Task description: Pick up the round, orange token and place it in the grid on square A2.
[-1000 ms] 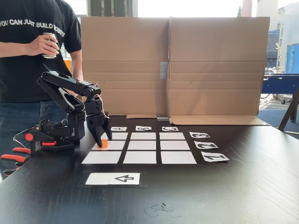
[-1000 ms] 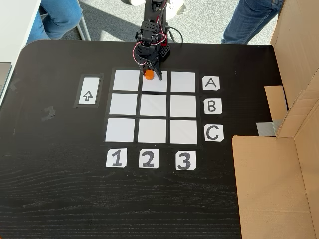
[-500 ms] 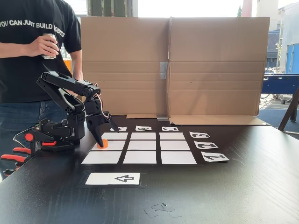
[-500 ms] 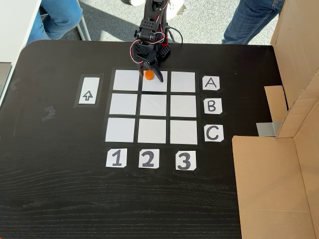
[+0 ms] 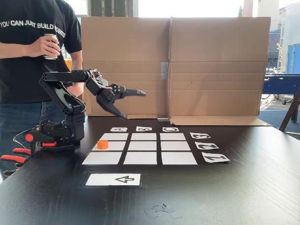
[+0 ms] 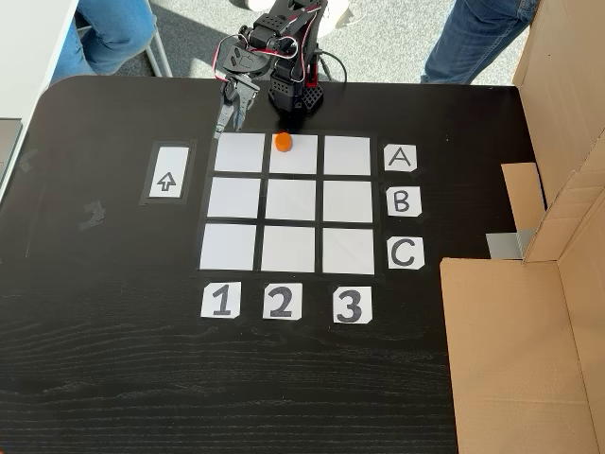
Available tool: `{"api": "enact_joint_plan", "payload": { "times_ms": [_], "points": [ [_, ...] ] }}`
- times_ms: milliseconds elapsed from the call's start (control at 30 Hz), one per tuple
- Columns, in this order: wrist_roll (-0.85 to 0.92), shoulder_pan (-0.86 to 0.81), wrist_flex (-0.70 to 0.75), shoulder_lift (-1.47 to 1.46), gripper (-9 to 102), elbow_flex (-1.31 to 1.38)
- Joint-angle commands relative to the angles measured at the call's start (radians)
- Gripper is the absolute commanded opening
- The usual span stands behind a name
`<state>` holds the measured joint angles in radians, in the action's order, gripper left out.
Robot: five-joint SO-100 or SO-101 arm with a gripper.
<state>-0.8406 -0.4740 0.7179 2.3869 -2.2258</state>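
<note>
1. Token (image 6: 283,142) sits alone on square A2 (image 6: 294,161) of the grid (image 6: 291,244), near that square's far edge.
2. Gripper (image 5: 134,104) hangs raised above the worktop (image 6: 113,340), jaws spread wide, holding nothing.

A dark, black-stained wood-grain worktop (image 5: 243,197) fills the foreground. Along its far edge stands a tall folded cardboard screen (image 5: 187,65), tan and creased, with a grey strip of tape (image 5: 164,70) at its centre seam. Bright daylight pours through a window (image 5: 187,8) above the screen. Seen from above, the cardboard (image 6: 529,350) lies along the right side, and pale grey floor (image 6: 378,38) shows beyond the worktop's rounded corners.
</note>
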Motion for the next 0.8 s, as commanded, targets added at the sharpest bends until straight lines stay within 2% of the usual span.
{"api": "enact_joint_plan", "payload": {
  "times_ms": [0, 133, 467, 600, 767],
  "points": [
    [-0.104, -0.083, -0.072, 0.015, 54, 0.121],
    [-0.202, -0.219, -0.081, 0.015, 50, 0.212],
    [-0.477, -0.623, -0.089, 0.034, 1, 0.364],
    [-0.592, -0.782, -0.080, 0.054, -1, 0.362],
    [-0.644, -0.954, -0.069, 0.110, -1, 0.293]
  ]
}}
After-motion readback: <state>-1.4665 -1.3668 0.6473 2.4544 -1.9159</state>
